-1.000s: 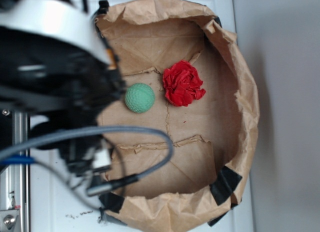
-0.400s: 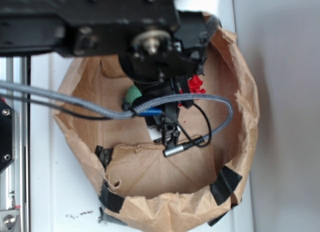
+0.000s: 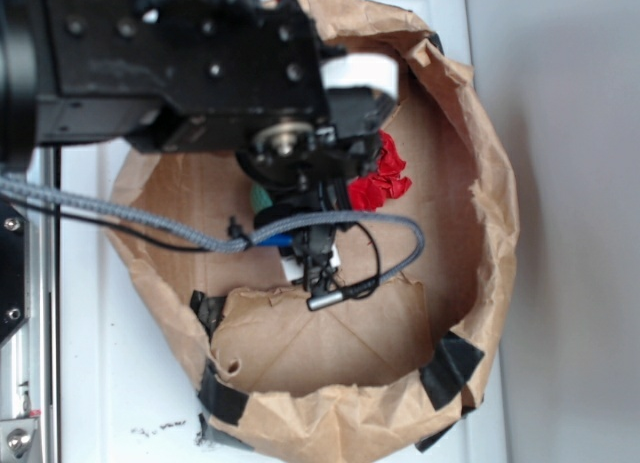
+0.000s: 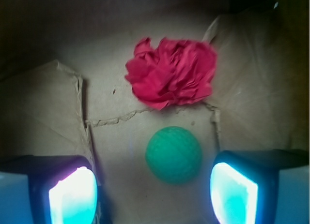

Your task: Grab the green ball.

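While the gripper (image 4: 152,195) hangs over the floor of the brown paper bag (image 3: 490,213), its fingers (image 4: 72,197) stand spread wide at the lower corners of the wrist view, pinching nothing; the green ball (image 4: 174,155) lies on the paper between them in the lower middle of that frame, nearer the right-hand pad and touching neither; just above it, toward the top centre, sits the red crumpled flower-like wad (image 4: 172,71), close to the ball but apart from it. To do this step well, I would judge that the gripper should shift slightly rightward in the wrist frame so the ball sits midway, then descend straight until the pads bracket the ball's widest part before closing; a round ball may roll off if one pad reaches it first, and the wad should stay clear of the pads. From the exterior view the black arm (image 3: 180,63) reaches in from the upper left and bends downward into the bag, its wrist covering nearly all of the ball; only a green sliver shows at frame centre; a grey cable (image 3: 120,218) loops below the wrist.
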Action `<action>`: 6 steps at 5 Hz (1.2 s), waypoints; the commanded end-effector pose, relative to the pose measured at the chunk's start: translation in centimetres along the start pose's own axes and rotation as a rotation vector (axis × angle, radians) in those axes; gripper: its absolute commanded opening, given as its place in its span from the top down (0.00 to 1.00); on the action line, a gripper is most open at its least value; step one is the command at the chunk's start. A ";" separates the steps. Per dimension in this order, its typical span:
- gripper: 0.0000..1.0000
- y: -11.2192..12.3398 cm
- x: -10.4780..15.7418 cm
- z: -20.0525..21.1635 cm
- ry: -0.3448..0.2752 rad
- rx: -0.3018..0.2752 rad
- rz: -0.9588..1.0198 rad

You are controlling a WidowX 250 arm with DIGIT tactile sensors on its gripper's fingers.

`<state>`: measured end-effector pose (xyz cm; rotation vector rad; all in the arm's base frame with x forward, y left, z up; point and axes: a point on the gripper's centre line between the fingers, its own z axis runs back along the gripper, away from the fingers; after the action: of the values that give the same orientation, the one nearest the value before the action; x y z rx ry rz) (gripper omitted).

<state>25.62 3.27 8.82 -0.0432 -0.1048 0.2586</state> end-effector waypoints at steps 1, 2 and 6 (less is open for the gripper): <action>0.00 1.6 1.5 -0.8 -0.065 -0.021 -0.079; 0.00 1.9 1.1 -2.4 -0.050 0.001 -0.112; 1.00 2.9 2.6 -3.5 -0.007 0.033 -0.166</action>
<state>27.01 5.24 4.40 -0.0103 -0.0674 0.0632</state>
